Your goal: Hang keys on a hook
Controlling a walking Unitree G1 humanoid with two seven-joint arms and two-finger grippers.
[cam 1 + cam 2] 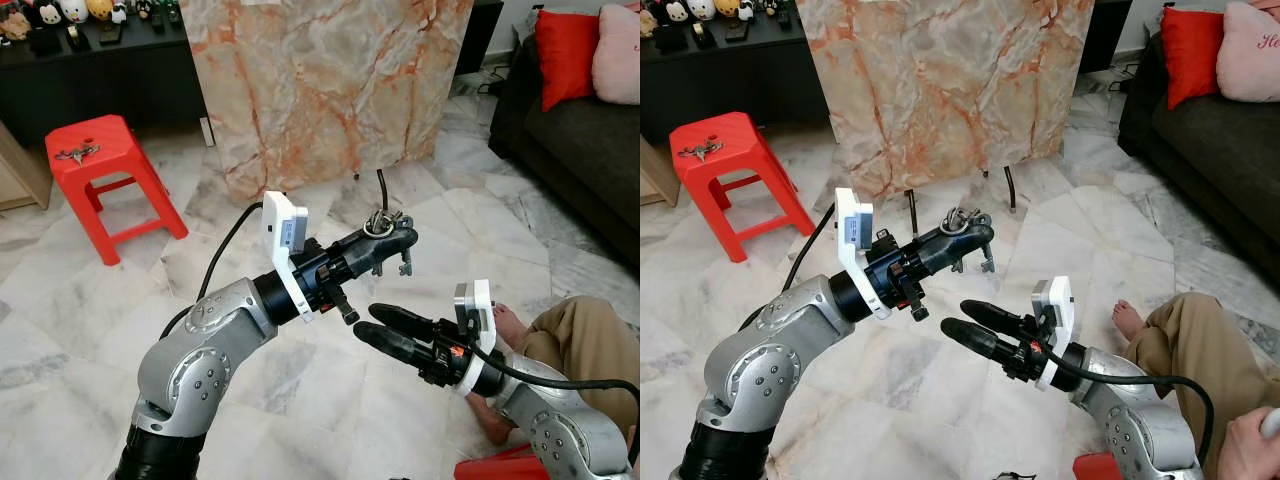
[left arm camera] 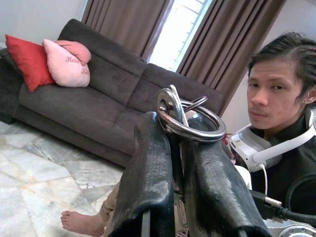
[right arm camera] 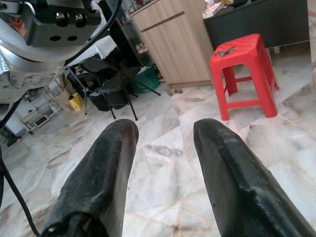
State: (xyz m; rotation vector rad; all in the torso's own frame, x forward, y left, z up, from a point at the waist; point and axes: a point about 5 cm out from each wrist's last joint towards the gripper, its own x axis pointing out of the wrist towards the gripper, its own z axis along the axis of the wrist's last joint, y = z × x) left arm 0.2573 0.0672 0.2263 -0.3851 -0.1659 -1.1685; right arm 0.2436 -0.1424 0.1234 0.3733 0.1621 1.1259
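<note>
A pale marble floor [image 1: 90,330] spreads under me, with a big orange-veined marble slab [image 1: 320,90] standing upright ahead, a red stool [image 1: 100,165] off to my left and a dark sofa [image 1: 570,140] to my right. A person sits on the floor at my right side, one bare foot [image 1: 1127,318] near my right arm.

My left gripper [image 1: 385,240] is pressed together on the keys [image 1: 384,226]: the ring sits pinched at my fingertips and rises just above them, while the keys dangle below. In my left wrist view the ring [image 2: 183,118] stands clear of the fingertips, so that free loop is what I would present to a hook.

The relation that matters is ring to hook. I cannot make out a hook for certain; thin dark rods [image 1: 1011,188] stand at the foot of the slab, just beyond the keys, and I judge the target lies that way, forward of my left fingers.

My right gripper [image 1: 385,328] hovers lower and nearer to me, spread apart and holding nothing. The left arm is nearer, so it should carry the ring forward.
</note>
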